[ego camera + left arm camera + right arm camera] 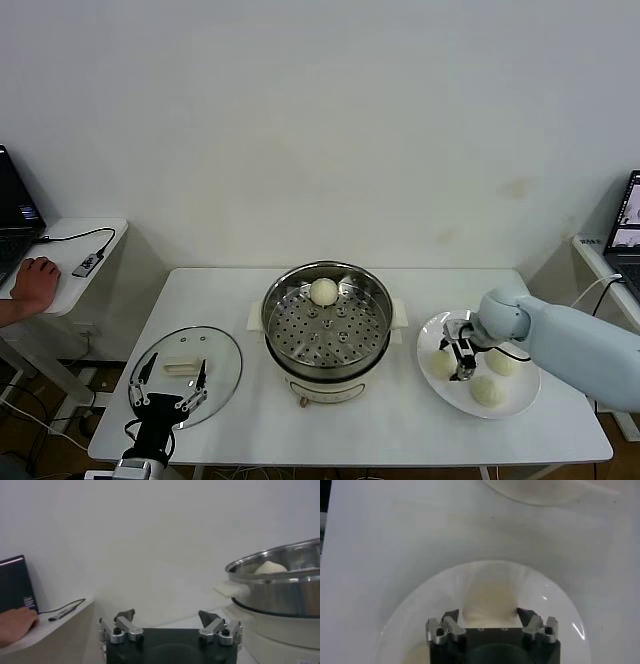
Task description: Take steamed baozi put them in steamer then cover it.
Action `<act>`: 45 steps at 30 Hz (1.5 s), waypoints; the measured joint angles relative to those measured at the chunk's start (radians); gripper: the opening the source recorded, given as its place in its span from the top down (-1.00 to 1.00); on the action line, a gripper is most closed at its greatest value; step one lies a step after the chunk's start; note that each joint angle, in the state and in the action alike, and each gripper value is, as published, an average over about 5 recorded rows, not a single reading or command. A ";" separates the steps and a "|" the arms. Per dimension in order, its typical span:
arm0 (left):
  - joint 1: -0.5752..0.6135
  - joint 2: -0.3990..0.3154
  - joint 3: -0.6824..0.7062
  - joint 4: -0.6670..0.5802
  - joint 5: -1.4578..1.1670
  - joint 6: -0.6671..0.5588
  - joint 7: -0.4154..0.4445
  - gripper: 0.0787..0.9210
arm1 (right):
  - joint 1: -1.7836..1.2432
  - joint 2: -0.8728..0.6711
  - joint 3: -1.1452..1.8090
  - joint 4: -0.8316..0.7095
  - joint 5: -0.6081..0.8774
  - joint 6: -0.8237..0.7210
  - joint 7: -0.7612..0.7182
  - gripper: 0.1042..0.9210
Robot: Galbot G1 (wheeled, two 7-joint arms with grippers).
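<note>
Step in hand: picking bun no. 2. One baozi [323, 291] already sits on the perforated tray in the steamer [375, 330], toward the back. Three more lie on the white plate [512, 405] to the robot's right. R gripper [461, 361] is down on the plate w/ fingers [451, 616] either side of a bun [488, 606], closing on it. L gripper [171, 384] waits spread wide above the cover [222, 352], which lies flat left of the steamer. Next: lift straight up w/o squashing the dough, carry over the rim, set beside the first bun
</note>
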 measured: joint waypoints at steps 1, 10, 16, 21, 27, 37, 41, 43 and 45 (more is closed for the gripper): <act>0.000 0.000 -0.001 0.000 0.000 0.000 0.000 -0.77 | -0.001 -0.001 0.003 0.001 0.000 0.000 -0.001 -0.28; -0.003 0.001 -0.001 -0.004 -0.001 -0.001 0.000 -0.77 | 0.034 -0.034 0.007 0.032 0.017 -0.011 -0.013 -0.18; -0.009 0.007 0.008 -0.003 -0.002 -0.001 0.000 -0.77 | 0.110 -0.089 -0.012 0.090 0.064 -0.034 -0.022 -0.16; -0.017 0.018 0.014 -0.002 -0.005 0.003 0.002 -0.77 | 0.223 -0.127 -0.061 0.151 0.129 -0.064 -0.024 -0.16; -0.028 0.029 0.023 -0.003 -0.011 0.008 0.003 -0.77 | 0.423 -0.126 -0.170 0.209 0.236 -0.111 -0.017 -0.16; -0.034 0.032 0.018 -0.006 -0.023 0.006 0.003 -0.77 | 0.670 0.032 -0.335 0.242 0.454 -0.218 0.036 -0.18; -0.034 0.026 0.009 -0.006 -0.026 0.005 0.003 -0.77 | 0.698 0.126 -0.363 0.230 0.534 -0.263 0.067 -0.18; -0.033 0.022 0.005 -0.006 -0.026 0.004 0.003 -0.77 | 0.700 0.175 -0.372 0.216 0.568 -0.285 0.085 -0.18; -0.032 0.018 0.001 -0.008 -0.026 0.003 0.003 -0.77 | 0.697 0.225 -0.378 0.198 0.595 -0.303 0.102 -0.18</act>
